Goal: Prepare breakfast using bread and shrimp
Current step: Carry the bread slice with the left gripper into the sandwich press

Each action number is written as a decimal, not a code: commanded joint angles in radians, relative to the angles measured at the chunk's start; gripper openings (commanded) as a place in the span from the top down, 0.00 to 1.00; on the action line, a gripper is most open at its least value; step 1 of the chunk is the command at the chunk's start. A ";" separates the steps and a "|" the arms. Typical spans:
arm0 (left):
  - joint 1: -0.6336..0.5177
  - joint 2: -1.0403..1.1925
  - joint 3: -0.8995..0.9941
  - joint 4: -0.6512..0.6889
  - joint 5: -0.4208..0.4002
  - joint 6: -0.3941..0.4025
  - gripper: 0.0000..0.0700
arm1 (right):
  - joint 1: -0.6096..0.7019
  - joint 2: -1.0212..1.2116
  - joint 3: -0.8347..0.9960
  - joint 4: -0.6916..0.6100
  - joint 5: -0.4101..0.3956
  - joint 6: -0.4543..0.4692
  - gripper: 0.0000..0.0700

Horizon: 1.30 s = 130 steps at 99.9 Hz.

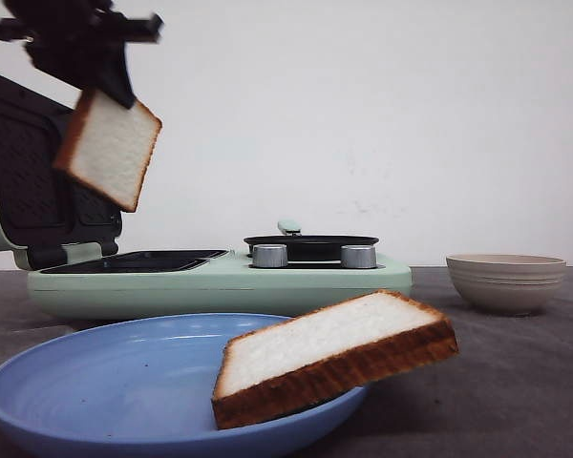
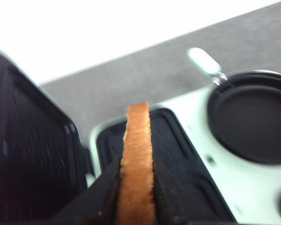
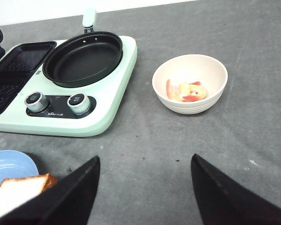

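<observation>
Front view: the left hand (image 1: 100, 81) grips a bread slice (image 1: 110, 148) that hangs tilted below it, above the open grill (image 1: 134, 260). A second slice (image 1: 334, 353) leans on the plate (image 1: 95, 391) rim.

Left wrist view: both fingers (image 2: 100, 197) clamp the slice's crust (image 2: 137, 164) over the grill plate.

Right wrist view: the right hand (image 3: 145, 192) is spread, holding nothing; shrimp (image 3: 187, 91) lie in the bowl (image 3: 189, 105) on the worktop (image 3: 253, 47) beyond it.

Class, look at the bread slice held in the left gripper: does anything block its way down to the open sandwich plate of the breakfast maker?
Nothing visible does. The left gripper holds the bread slice above the bare sandwich plate, with the lid raised.
</observation>
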 commanded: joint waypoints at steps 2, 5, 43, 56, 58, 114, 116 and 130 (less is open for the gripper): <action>-0.006 0.056 0.053 0.032 -0.035 0.072 1.00 | 0.001 0.003 0.015 0.010 -0.003 0.003 0.45; -0.008 0.076 0.066 0.043 -0.049 0.088 1.00 | 0.001 0.003 0.015 0.010 -0.003 0.002 0.45; -0.021 0.296 0.174 0.200 -0.145 0.319 1.00 | 0.001 0.003 0.015 0.010 -0.002 0.002 0.45; -0.025 0.352 0.174 0.260 -0.166 0.406 1.00 | 0.001 0.003 0.015 0.010 -0.003 0.002 0.45; -0.025 0.359 0.174 0.266 -0.166 0.415 1.00 | 0.001 0.003 0.015 0.010 -0.002 0.002 0.45; -0.025 0.531 0.175 0.422 -0.185 0.620 1.00 | 0.001 0.003 0.015 0.010 -0.002 -0.001 0.45; -0.025 0.533 0.175 0.425 -0.185 0.620 1.00 | 0.001 0.003 0.015 0.010 -0.002 -0.001 0.45; -0.025 0.548 0.175 0.438 -0.184 0.620 1.00 | 0.001 0.003 0.015 0.010 -0.002 -0.001 0.45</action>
